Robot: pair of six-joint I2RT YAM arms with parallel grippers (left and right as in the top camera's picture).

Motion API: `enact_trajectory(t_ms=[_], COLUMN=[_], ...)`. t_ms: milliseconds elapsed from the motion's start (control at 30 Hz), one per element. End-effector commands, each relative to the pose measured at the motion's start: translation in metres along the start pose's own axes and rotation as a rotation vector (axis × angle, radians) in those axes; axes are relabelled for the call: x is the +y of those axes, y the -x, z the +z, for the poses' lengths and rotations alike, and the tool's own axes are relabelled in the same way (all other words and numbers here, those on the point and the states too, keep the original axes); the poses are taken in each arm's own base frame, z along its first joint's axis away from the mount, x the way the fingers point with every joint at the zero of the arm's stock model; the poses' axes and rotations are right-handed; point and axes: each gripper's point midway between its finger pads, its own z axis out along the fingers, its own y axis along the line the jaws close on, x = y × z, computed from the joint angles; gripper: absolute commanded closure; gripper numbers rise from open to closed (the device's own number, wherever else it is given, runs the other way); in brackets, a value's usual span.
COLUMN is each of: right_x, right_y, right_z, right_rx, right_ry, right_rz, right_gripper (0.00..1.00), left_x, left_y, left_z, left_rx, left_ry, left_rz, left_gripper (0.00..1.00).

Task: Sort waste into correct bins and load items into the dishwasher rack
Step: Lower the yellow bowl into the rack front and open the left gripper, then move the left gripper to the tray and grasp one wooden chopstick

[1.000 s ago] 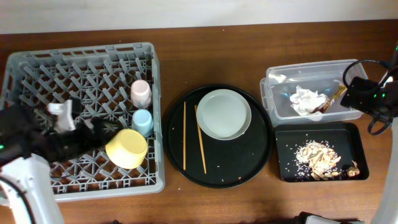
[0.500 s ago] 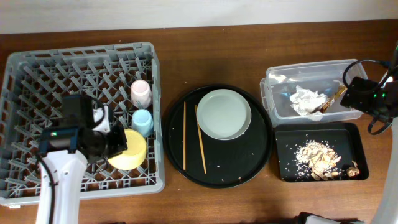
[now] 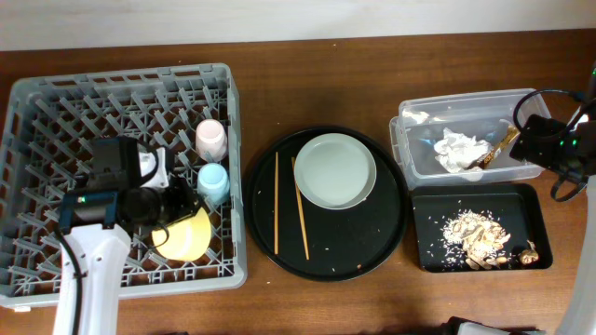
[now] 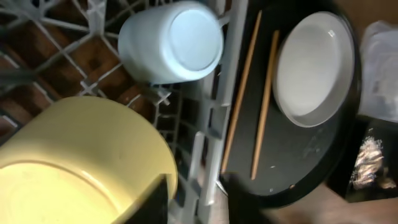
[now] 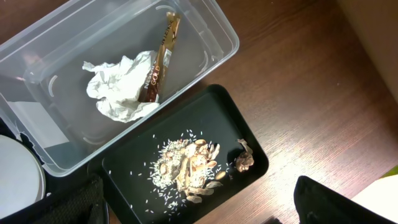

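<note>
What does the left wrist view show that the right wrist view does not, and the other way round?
Only the left wrist view: the yellow bowl, the blue cup, the rack and the chopsticks. Only the right wrist view: the gold wrapper in the clear tub. Both: the plate and the food scraps in the black tray.

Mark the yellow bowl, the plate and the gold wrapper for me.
yellow bowl (image 4: 81,137), left wrist view, on its outer side
plate (image 3: 335,170), overhead view, centre of its face
gold wrapper (image 5: 159,59), right wrist view, middle of its length
</note>
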Motion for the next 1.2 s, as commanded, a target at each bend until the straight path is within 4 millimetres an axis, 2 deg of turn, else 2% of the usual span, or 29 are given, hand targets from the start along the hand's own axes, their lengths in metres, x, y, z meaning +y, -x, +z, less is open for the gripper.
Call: enact_trajectory(t_ms=[0,67,100,133,267,467,533,567,600,633,667,733,833,933,1000,1033,1100,1167], right_x=[-0.005,-0.005,-0.005,-0.005,-0.005,-0.005,-0.005,-0.005,-0.005,-0.005,-0.005,-0.005,-0.005,-0.005,-0.005,-0.005,-0.005,-0.005], right_y=[0.001,0.001,0.001,0.001,0.001,0.001,0.001,0.001,0.001,0.001,0.001,0.001,0.001,0.001,0.001,0.001,0.001,0.001], right_z=[0.001,0.001,0.001,0.001,0.001,0.001,0.001,0.001,0.001,0.001,0.001,0.001,0.001,0.001,0.001,0.001,0.001,0.001], right_rx=[-0.004,-0.004,-0.004,-0.004,-0.004,-0.004,-0.004,-0.004,-0.004,-0.004,-0.004,-0.004,-0.004,-0.004,-0.004,-0.004,-0.004,-0.004], right_ry=[-0.022,-0.022,-0.022,-0.022,-0.022,-0.022,-0.022,-0.022,-0.022,-0.022,-0.022,-0.022,-0.022,-0.022,-0.022,-0.022,-0.022,-0.022], right_rz=[0.02,0.02,0.02,0.02,0.02,0.02,0.02,0.02,0.02,0.02,0.02,0.02,0.02,0.02,0.02,0.02,0.02,0.02], right_gripper=[0.01,0.01,0.01,0.01,0.01,0.01,0.01,0.01,0.02,0.01,0.01,0.01,0.01,0.01,0.01,0.01,0.01,0.01], left_x=[0.011,0.045,0.063,0.071,0.077,0.085,0.077,0.068,0.054,0.038,0.033,0.031,0.017,-0.015,-0.036,-0.045,-0.066,-0.084], left_y=[0.005,0.003,0.002,0.0,-0.01,-0.026,-0.03,-0.03,-0.03,-0.033,-0.034,-0.03,-0.012,0.003,0.007,0.007,0.006,0.003], left_z=[-0.008,-0.014,-0.02,-0.024,-0.022,-0.005,0.0,0.004,0.008,0.011,0.011,0.007,-0.009,-0.033,-0.04,-0.04,-0.033,-0.018], left_rx=[-0.021,-0.03,-0.039,-0.042,-0.009,0.04,0.061,0.068,0.084,0.107,0.11,0.082,-0.023,-0.14,-0.187,-0.196,-0.203,-0.186], left_ry=[0.088,0.286,0.393,0.443,0.467,0.465,0.411,0.356,0.269,0.175,0.145,0.145,0.105,0.026,-0.014,-0.03,-0.054,-0.04], left_rz=[0.012,-0.02,-0.044,-0.066,-0.088,-0.096,-0.101,-0.096,-0.059,-0.051,-0.052,-0.043,-0.023,0.067,0.137,0.157,0.209,0.252], left_gripper=[0.37,0.28,0.27,0.25,0.2,0.2,0.13,0.01,0.01,0.02,0.04,0.04,0.04,0.07,0.11,0.17,0.21,0.21])
